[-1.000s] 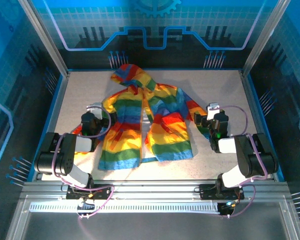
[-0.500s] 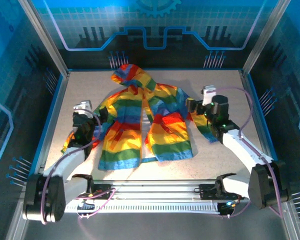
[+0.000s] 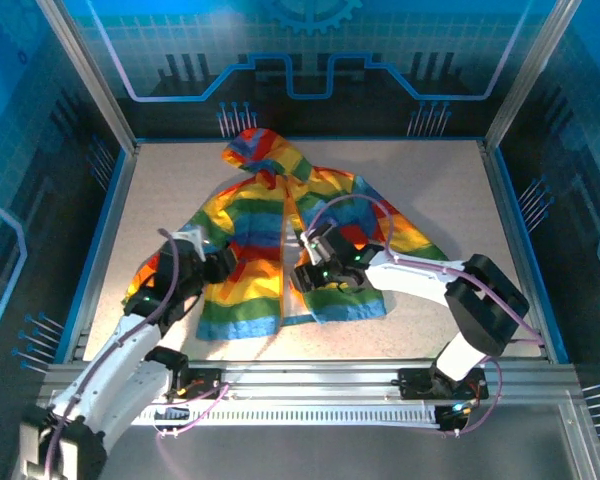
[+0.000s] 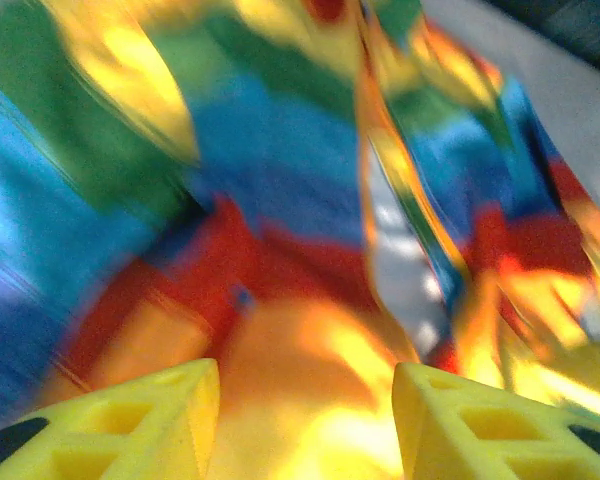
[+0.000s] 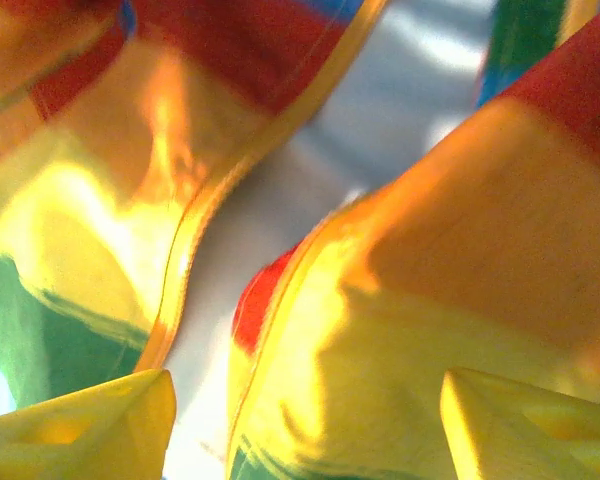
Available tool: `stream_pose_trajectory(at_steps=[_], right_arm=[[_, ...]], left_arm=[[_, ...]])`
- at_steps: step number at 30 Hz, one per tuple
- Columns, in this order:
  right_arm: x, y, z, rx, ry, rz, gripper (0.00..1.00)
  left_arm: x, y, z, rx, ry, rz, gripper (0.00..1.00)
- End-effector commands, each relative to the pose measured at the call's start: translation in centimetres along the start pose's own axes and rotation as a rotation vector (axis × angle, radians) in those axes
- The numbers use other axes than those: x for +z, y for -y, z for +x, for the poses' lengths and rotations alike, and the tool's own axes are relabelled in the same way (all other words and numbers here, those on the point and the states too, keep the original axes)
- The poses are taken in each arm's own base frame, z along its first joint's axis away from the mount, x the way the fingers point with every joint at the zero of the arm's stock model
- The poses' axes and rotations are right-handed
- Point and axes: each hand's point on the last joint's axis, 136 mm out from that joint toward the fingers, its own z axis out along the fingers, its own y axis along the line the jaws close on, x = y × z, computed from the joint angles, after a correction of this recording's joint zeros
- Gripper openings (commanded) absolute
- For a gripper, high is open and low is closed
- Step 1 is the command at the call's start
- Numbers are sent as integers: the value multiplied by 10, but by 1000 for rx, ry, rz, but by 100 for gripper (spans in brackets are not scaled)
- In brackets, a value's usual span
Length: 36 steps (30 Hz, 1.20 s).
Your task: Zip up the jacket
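The rainbow-striped jacket (image 3: 255, 215) lies flat on the table with its hood at the back and its front open. A strip of pale lining shows between the two orange zipper edges (image 3: 283, 250). My left gripper (image 3: 218, 266) hovers well above the left front panel. Its yellow fingers (image 4: 170, 400) stand apart above orange and red fabric, with nothing between them (image 4: 302, 390). My right gripper (image 3: 302, 275) is over the lower front opening. It is open (image 5: 308, 385) and straddles the right panel's zipper edge (image 5: 300, 270). The left wrist view is blurred.
The speckled table (image 3: 430, 180) is enclosed by a blue rim and dark, blue-patterned walls. The jacket's left sleeve (image 3: 145, 285) trails beside my left arm. The right sleeve (image 3: 410, 235) lies under my right arm. An aluminium rail (image 3: 310, 380) runs along the near edge.
My right arm swung in from the jacket's outer side onto its front. The left gripper rose over the left panel and the right came onto the front opening. Both sets of jaws have narrowed.
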Motion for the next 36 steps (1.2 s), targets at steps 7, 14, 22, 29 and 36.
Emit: stream_pose_trajectory(at_steps=[7, 14, 22, 29, 36], right_arm=[[7, 5, 45, -87, -138, 207, 78], [9, 1, 67, -139, -192, 258, 79], [1, 4, 73, -108, -178, 272, 48], [-45, -3, 45, -91, -61, 172, 11], [-64, -7, 42, 46, -62, -57, 14]], left_arm=[[11, 16, 113, 46, -305, -75, 67], [31, 27, 149, 101, -413, -146, 73], [49, 48, 171, 99, -416, -147, 55], [41, 50, 159, 93, -375, -133, 0], [30, 44, 151, 80, -346, -126, 0]])
